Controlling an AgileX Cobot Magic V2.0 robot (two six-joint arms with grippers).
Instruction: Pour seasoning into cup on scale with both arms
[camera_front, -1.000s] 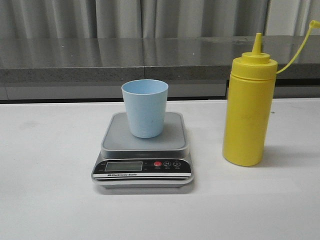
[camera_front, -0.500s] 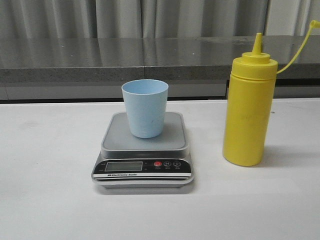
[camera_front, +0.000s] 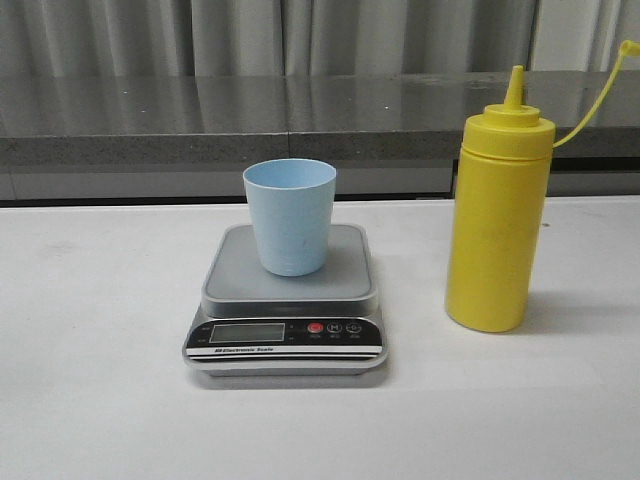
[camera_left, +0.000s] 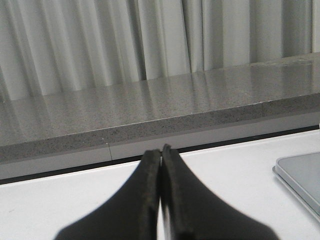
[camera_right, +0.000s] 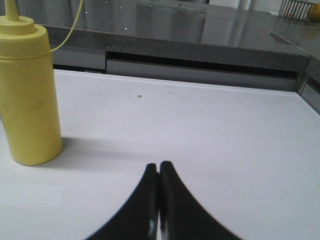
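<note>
Front view: smooth tapered cup (camera_front: 290, 216) on flat scale (camera_front: 287, 300); both end effectors (camera_left: 161, 152) (camera_right: 158, 166) pressed together.

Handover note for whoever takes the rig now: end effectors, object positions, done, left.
Left end effector: shut, empty, raised over the table, scale edge in its view.
Right end effector: shut, empty, bottle in its view.
Cup: upright on the scale platform.
Seasoning bottle: upright on the table, to the scale's right, cap off the nozzle on its tether.
Done: nothing grasped, nothing visibly poured.
Left: open, grasp the bottle, pour into the cup.
</note>
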